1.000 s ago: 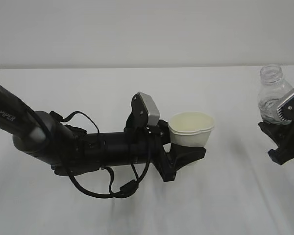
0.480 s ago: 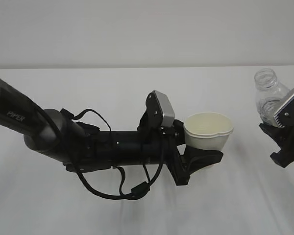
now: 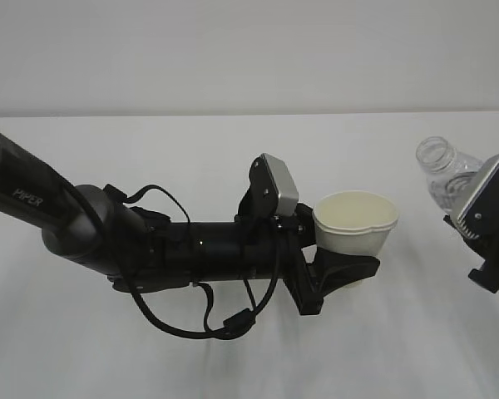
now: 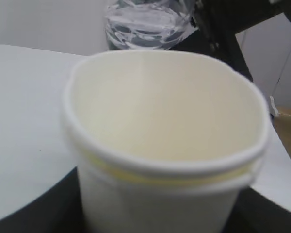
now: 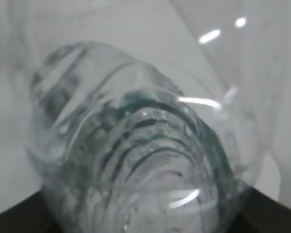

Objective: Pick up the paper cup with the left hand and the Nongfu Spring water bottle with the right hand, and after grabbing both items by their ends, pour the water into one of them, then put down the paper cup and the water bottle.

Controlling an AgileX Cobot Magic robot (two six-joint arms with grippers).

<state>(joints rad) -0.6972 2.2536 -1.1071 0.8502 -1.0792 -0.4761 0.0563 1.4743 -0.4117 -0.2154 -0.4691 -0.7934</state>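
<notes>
My left gripper is shut on the lower part of the white paper cup, holding it upright above the table. In the left wrist view the cup fills the frame and its cream inside looks empty. At the right edge my right gripper is shut on the base end of the clear Nongfu Spring water bottle. The bottle leans left, its open mouth pointing toward the cup but apart from it. In the right wrist view the ribbed bottle shows water inside, with hints of green. No water shows between bottle and cup.
A white table spreads under both arms, with a pale wall behind it. The long black left arm with looped cables lies across the left and middle. Behind the cup, the bottle and the dark right arm show.
The left arm carried the cup to the right and a little down, then held still. The right gripper has tipped the bottle further left, its mouth sinking toward the cup.
</notes>
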